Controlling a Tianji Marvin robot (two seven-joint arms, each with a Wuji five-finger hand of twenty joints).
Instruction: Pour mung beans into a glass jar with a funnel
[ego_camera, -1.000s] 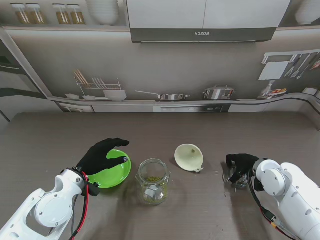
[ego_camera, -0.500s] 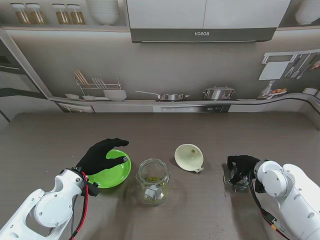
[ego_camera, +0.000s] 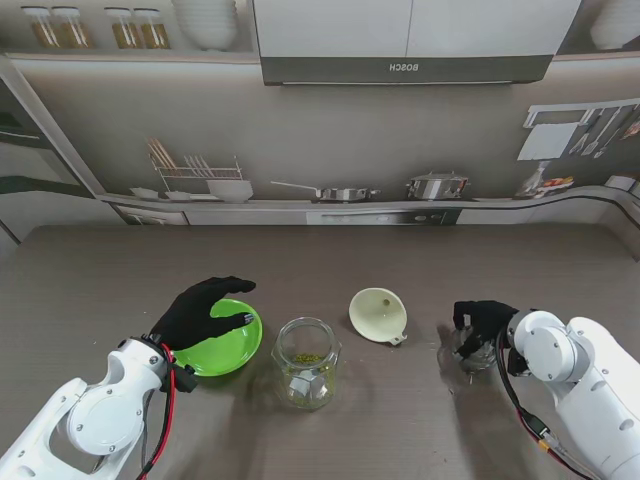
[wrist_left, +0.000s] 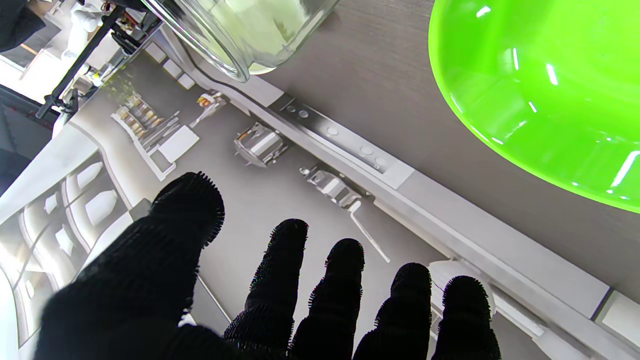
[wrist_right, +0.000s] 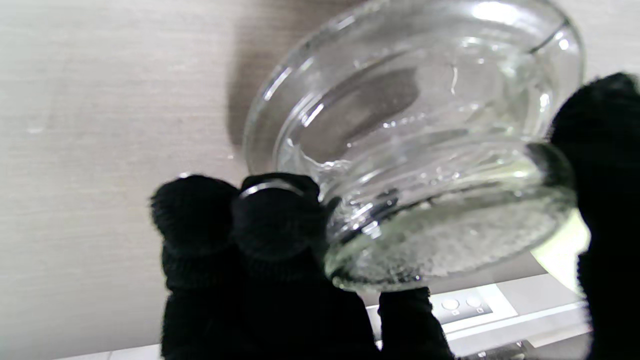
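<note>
The right hand (ego_camera: 483, 322) is gripping a glass lid (ego_camera: 470, 352), fingers (wrist_right: 280, 220) clamped around it. The left hand (ego_camera: 203, 308) is hovering over the green bowl (ego_camera: 232, 350), fingers (wrist_left: 280, 280) spread apart, holding nothing.

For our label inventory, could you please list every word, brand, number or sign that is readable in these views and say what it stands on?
"BOSCH", printed mirror-reversed, on the grey front strip of the range hood in the kitchen backdrop.
Spice jars on the backdrop shelf: any labels too small to read.
Green plastic bowl, clear glass jar with mung beans, cream funnel, clear glass lid in the right hand: no text visible.
</note>
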